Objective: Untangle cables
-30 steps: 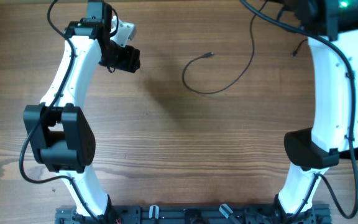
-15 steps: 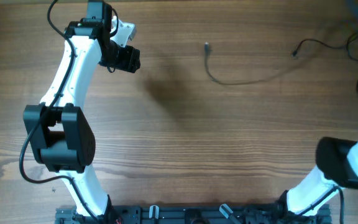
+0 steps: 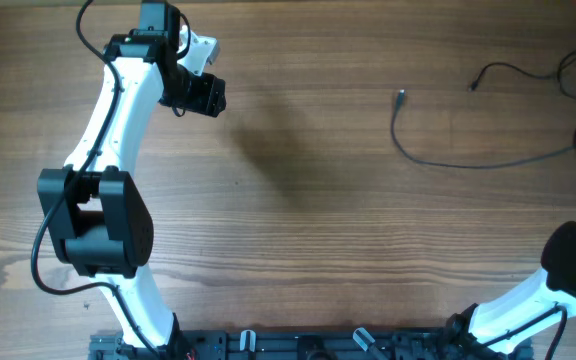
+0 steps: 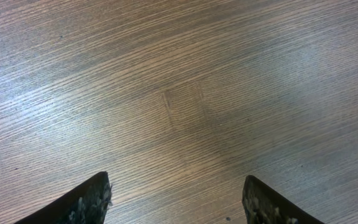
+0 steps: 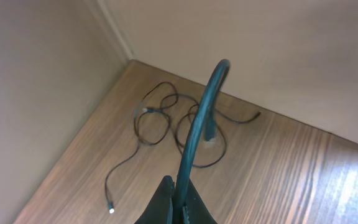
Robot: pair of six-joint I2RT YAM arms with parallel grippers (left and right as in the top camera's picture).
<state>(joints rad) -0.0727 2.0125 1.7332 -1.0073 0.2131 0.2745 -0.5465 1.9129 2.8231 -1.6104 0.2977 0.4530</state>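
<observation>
Where the cables lie: the thin black flexible cables sit on the right side of the brown wooden desk. One strand is spread in a long shallow curve with its small plug end nearest the middle. The rest is looped by the desk's far right edge.
Right gripper: the right gripper is pressed together on a dark strand that arches up and over from its tips, above the loops on the desk. This gripper is outside the overhead view.
Left gripper: the left gripper is spread with nothing between its tips. It hovers over bare wood at the far left, well apart from the cables.
Step in hand: probably carrying one already loose strand off to the right.
How to do it well: hold the pinch firm and move slowly, so the strand does not snag the pile. Ease off if a loop begins to tighten into a knot.
Second arm: if the whole pile drags along, the left gripper likely has to cross over and pin the loops.
Risk: a thin strand can slip through the tips, or its plug end can catch on a crossing.
</observation>
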